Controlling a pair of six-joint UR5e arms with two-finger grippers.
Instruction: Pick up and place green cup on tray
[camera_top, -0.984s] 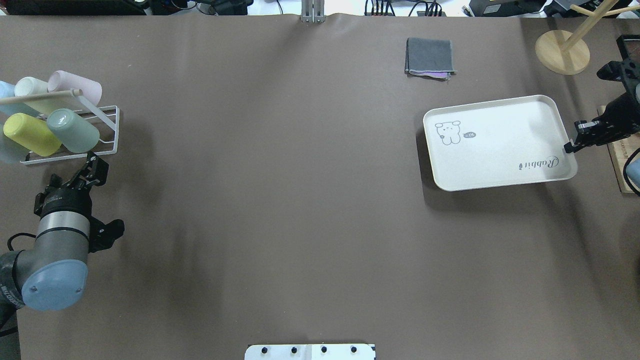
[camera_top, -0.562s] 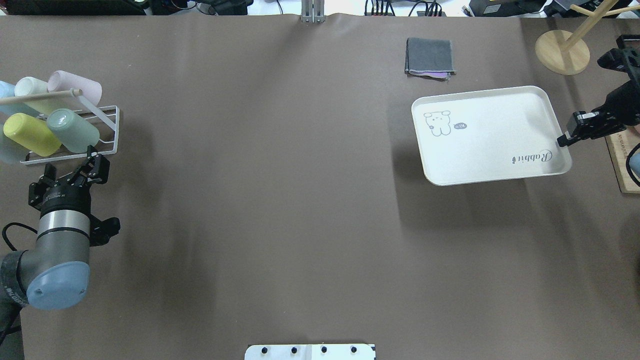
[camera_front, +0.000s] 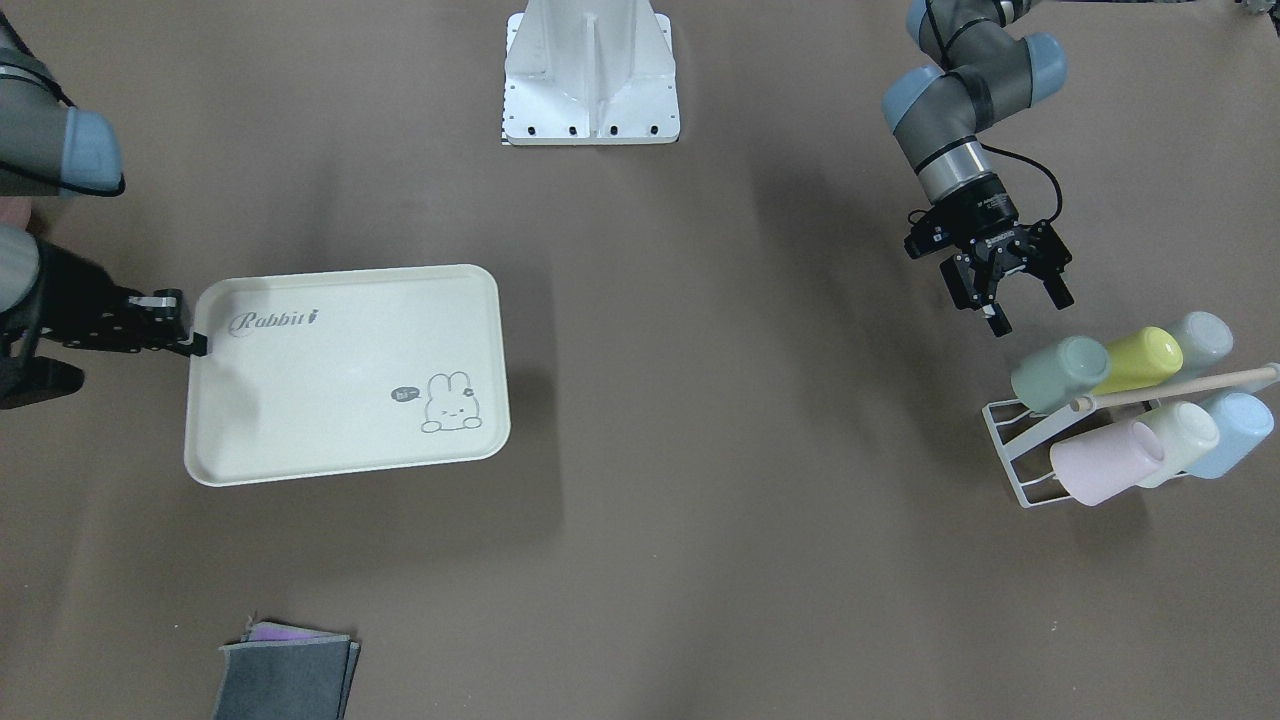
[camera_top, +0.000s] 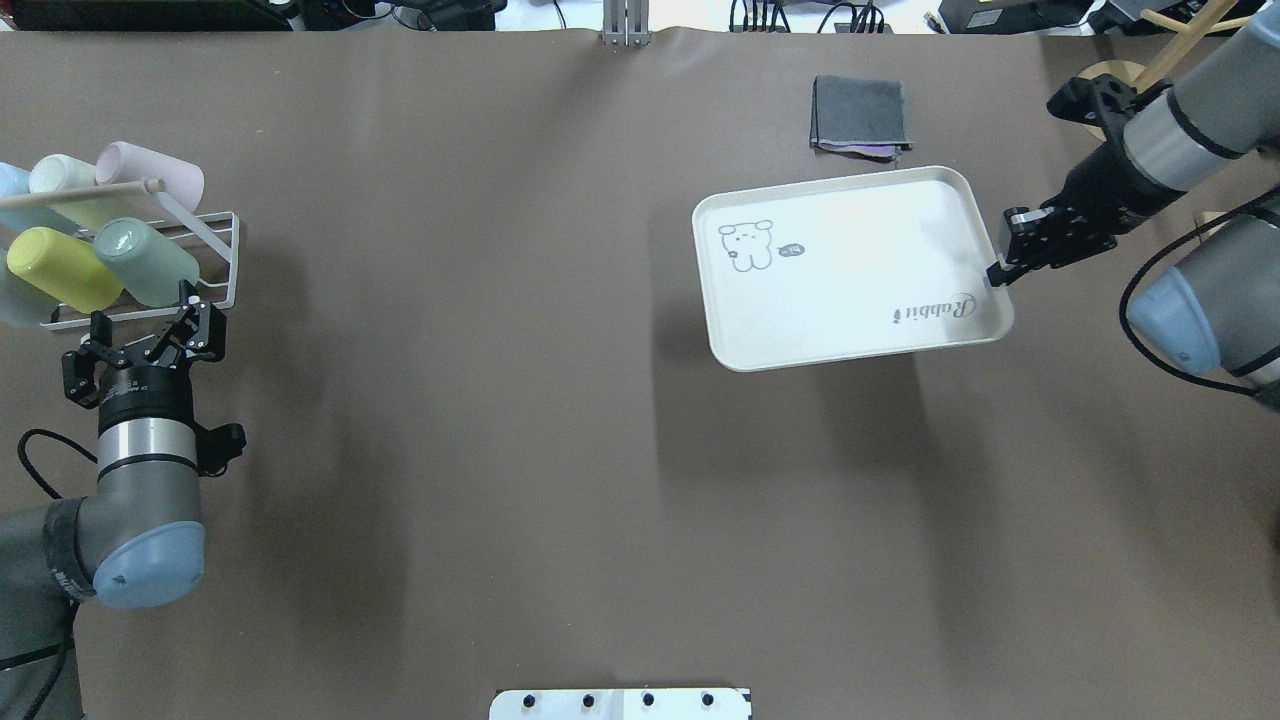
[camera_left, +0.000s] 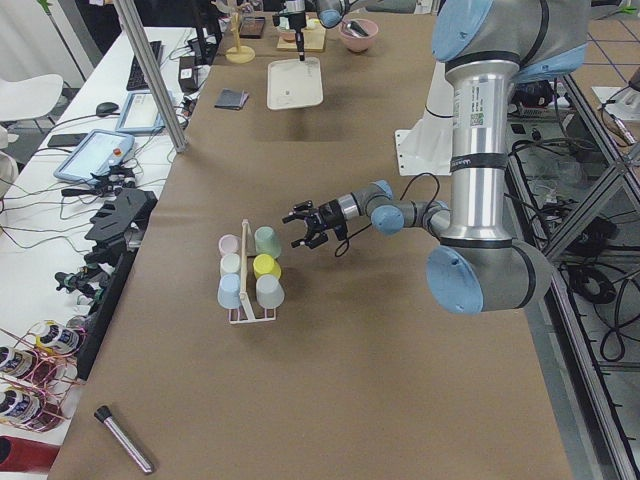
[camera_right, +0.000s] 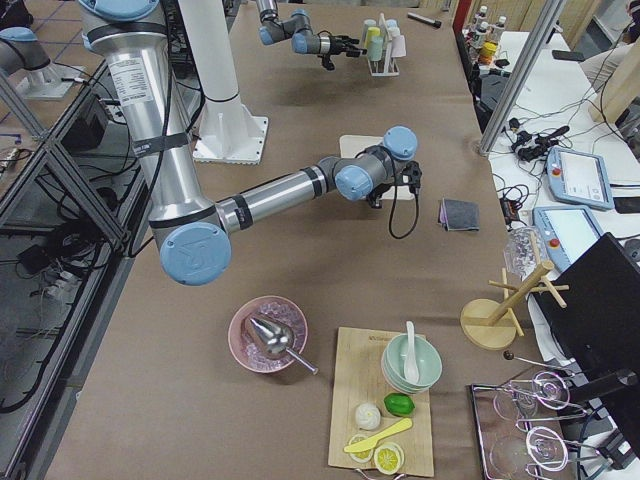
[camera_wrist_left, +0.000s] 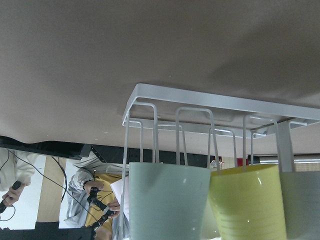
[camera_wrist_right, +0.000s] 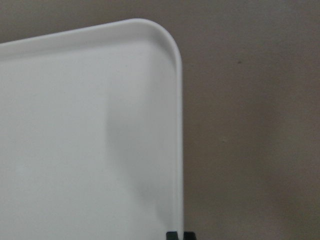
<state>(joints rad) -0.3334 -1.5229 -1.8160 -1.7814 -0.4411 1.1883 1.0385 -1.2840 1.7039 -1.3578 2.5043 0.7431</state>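
Two spread left jaws just short of green cup (camera_top: 148, 263), apart.

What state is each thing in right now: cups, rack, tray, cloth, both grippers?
rack: upright, holding cups.
green cup: on the rack, upside down, ungrasped.
yellow cup: on the rack, beside the green cup.
tray: empty, held by one rim, apparently lifted.
cloth: folded, lying flat.
left gripper: open, empty, near the green cup.
right gripper: shut on the tray's rim.
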